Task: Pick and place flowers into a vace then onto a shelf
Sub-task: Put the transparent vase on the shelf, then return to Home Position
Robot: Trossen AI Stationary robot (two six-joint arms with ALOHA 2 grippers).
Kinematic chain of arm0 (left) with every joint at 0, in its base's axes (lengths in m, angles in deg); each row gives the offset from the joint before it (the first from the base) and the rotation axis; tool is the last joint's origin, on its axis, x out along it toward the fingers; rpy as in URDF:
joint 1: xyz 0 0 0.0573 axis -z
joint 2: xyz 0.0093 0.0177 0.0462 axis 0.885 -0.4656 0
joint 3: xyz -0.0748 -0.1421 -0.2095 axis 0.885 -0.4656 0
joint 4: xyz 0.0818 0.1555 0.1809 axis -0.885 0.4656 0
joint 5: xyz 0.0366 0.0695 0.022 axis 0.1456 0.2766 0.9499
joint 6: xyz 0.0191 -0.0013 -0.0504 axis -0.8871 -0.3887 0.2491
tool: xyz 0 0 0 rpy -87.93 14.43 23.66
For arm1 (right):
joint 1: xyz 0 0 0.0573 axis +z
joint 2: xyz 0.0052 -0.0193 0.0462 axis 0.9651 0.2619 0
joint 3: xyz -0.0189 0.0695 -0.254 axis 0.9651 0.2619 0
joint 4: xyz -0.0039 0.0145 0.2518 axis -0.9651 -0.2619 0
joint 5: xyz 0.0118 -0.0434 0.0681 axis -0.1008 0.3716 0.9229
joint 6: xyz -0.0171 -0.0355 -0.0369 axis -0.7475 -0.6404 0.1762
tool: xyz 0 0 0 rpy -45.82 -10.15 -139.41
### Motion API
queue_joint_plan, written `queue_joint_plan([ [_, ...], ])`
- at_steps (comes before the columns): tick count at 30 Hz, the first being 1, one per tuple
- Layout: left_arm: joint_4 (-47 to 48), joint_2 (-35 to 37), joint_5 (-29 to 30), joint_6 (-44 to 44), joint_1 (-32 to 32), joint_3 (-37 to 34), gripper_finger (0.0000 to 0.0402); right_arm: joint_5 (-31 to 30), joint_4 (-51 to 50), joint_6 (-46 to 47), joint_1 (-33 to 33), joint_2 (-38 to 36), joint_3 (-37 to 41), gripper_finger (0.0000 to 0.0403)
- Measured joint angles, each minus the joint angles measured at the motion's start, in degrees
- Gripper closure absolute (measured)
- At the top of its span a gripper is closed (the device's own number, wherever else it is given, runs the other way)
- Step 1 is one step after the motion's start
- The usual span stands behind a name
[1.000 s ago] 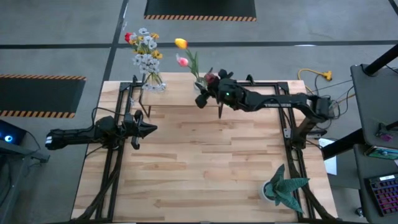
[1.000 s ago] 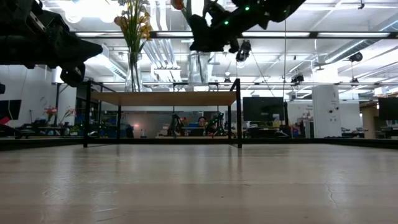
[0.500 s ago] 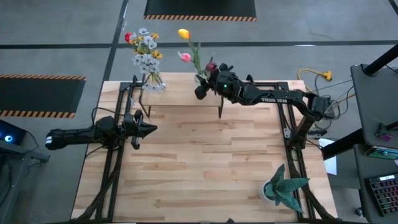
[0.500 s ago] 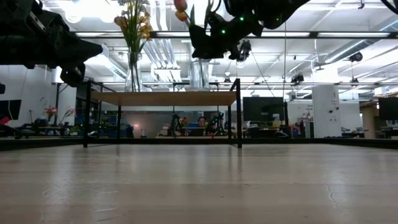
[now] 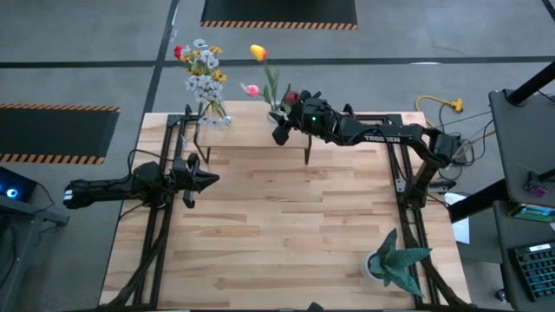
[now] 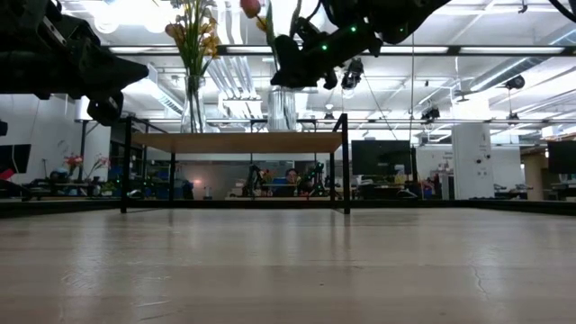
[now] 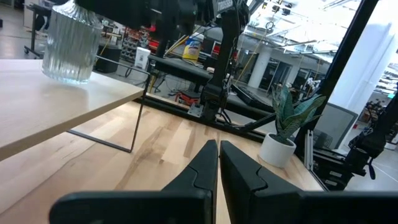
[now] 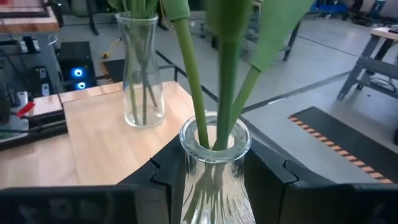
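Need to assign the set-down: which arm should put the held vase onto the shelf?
Right. The right gripper already clamps the vase of tulips above the shelf; the left gripper sits shut and empty, off the shelf.

1. we see the right gripper (image 5: 279, 132) over the far end of the shelf (image 5: 260, 130), with yellow and pink tulips (image 5: 263, 76) leaning out past the table edge.
2. a second vase of flowers (image 5: 203, 71) stands at the shelf's left end.
3. the left gripper (image 5: 208, 180) hangs over the table's left side, fingers together.
4. a potted plant (image 5: 392, 258) sits near the front right.
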Motion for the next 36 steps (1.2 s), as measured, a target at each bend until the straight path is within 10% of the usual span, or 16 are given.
queue_joint_plan([
  [10,0.00,0.00,0.01,0.00,0.00,0.00,0.0401,2.20,-1.05,0.20,-0.61,0.00,0.07,0.0275],
  [36,0.01,0.00,0.01,0.00,0.00,0.00,0.0401,4.54,-12.12,1.26,-0.16,-5.08,0.09,0.0083],
])
